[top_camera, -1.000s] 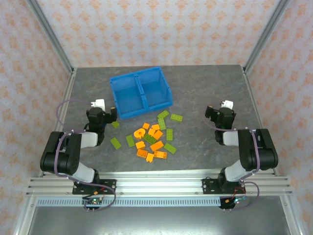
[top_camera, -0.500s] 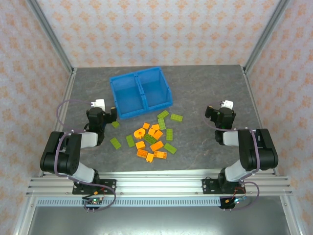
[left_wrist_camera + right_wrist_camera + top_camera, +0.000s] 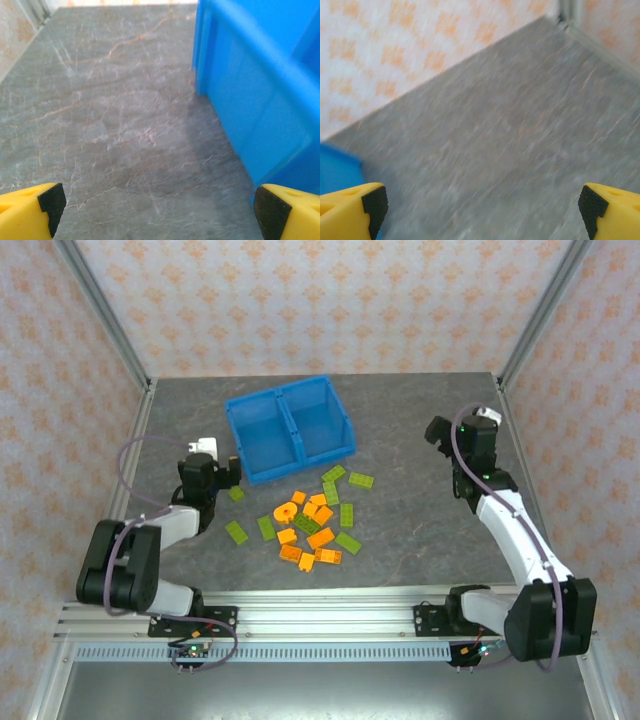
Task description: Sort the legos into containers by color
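Observation:
The blue bin [image 3: 288, 430] stands at the back middle of the table, its two compartments split by a dividing wall [image 3: 290, 428]. Both look bare inside. Several orange legos [image 3: 286, 511] and lime green legos [image 3: 361, 480] lie scattered in front of it. My left gripper [image 3: 230, 471] sits low by the bin's near left corner, open, with nothing between its fingers [image 3: 50, 202]; the bin's wall [image 3: 250, 100] fills the right of its wrist view. My right gripper [image 3: 437, 430] is raised at the right of the bin, open and empty [image 3: 482, 212], with a bin corner [image 3: 335, 167] at the left edge.
Patterned walls and slanted metal posts [image 3: 105, 320] enclose the grey table [image 3: 420, 510]. A metal rail [image 3: 320, 615] runs along the near edge by the arm bases. One green lego [image 3: 236, 494] lies close to the left gripper.
The right arm has lifted and stretched out toward the back right, its wrist view blurred by motion. The left arm has barely shifted. The legos lie as before.

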Available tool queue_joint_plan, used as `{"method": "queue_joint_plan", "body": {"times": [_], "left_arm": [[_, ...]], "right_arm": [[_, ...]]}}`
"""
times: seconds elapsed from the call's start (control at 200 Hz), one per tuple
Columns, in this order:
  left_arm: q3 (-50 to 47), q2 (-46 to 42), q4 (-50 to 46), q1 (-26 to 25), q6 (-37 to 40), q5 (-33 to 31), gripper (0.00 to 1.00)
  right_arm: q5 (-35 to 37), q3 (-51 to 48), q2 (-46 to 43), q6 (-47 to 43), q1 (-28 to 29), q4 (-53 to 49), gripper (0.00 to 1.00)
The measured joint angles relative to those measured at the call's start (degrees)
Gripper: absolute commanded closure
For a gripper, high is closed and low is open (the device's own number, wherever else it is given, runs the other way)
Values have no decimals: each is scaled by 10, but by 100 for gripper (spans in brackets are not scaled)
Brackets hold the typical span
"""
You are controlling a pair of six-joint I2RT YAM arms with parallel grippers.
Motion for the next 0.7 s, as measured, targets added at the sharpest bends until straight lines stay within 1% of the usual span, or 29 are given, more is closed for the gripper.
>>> {"method": "queue_joint_plan", "body": {"times": [0.075, 0.14, 0.215, 0.3, 0.385, 0.48, 0.596, 0.701], "left_arm": [[21, -63, -64, -32, -10, -32, 0], [37, -121, -116, -61, -19, -44, 0], [49, -195, -175, -83, -27, -34, 0], [60, -268, -245, -85, -27, -8, 0], [83, -329, -320, -85, -23, 35, 0], [121, -361, -389, -85, 0, 103, 0], [177, -361, -480, -85, 69, 202, 0], [195, -355, -544, -85, 140, 274, 0]], "right_arm": [[-31, 13, -1, 7, 31, -71, 1], [-58, 17, 4, 6, 58, -124, 1], [-86, 22, 21, -8, 91, -169, 1], [-104, 36, 59, -43, 140, -206, 0], [-102, 61, 115, -105, 195, -226, 0], [-90, 93, 177, -182, 235, -229, 2], [-78, 144, 262, -271, 242, -230, 6], [-71, 202, 349, -336, 240, -234, 9]]}}
